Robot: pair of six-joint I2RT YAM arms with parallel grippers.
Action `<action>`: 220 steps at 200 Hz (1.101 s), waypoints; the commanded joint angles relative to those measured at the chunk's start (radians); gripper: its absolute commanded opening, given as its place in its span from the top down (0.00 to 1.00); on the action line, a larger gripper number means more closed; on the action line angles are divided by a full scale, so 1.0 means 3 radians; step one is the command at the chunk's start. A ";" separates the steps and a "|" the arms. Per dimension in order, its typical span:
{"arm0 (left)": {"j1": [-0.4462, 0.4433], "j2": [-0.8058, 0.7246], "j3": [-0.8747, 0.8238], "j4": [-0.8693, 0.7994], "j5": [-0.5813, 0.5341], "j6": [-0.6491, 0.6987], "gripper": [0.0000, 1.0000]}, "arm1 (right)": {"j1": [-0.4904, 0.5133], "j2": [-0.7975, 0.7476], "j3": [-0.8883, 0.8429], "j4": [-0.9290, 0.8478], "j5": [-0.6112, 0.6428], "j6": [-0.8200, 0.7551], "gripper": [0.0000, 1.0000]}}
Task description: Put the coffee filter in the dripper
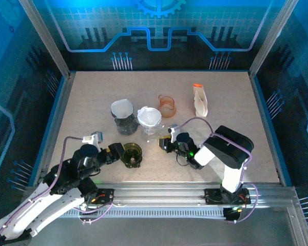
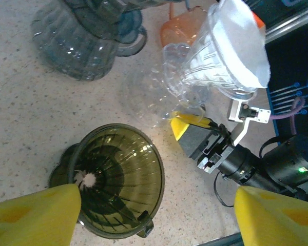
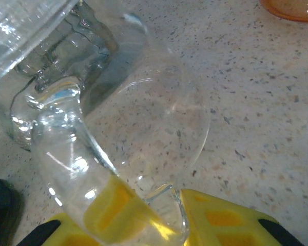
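Our left end effector [image 1: 120, 151], spread apart, hovers at the empty olive dripper [image 1: 131, 154] by the surface's near edge. The right end effector [image 3: 177, 211] looks clamped on the handle of the clear carafe under the clear dripper [image 2: 205, 64] mid-surface, which holds the white filter [image 2: 241, 43]. Next, we judge, the olive dripper needs another filter.

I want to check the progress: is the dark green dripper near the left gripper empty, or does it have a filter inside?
Empty. The green dripper shows bare dark ribs down to its bottom hole, and no white paper lies inside it.
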State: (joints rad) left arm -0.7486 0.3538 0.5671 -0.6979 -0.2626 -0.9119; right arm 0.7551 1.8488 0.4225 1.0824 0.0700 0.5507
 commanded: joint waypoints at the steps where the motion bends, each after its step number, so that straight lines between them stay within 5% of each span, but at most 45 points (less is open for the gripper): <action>1: 0.0022 0.0088 0.0076 -0.0197 -0.0160 -0.0071 0.24 | -0.0051 0.0114 0.0132 -0.0036 0.0000 0.0021 0.72; 125: 0.0068 0.0155 -0.0016 -0.0207 -0.0142 -0.0101 0.31 | -0.0109 0.0368 0.0510 -0.0187 -0.0065 0.0031 0.73; 220: 0.0074 0.0322 -0.0163 0.0053 0.0065 -0.0072 0.27 | -0.0038 -0.0102 0.0007 -0.0250 0.0233 0.0173 0.51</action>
State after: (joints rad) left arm -0.7353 0.4522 0.5289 -0.7116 -0.2668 -0.9413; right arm 0.7330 1.8744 0.4793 1.0550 0.0795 0.5713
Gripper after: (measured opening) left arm 0.708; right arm 0.487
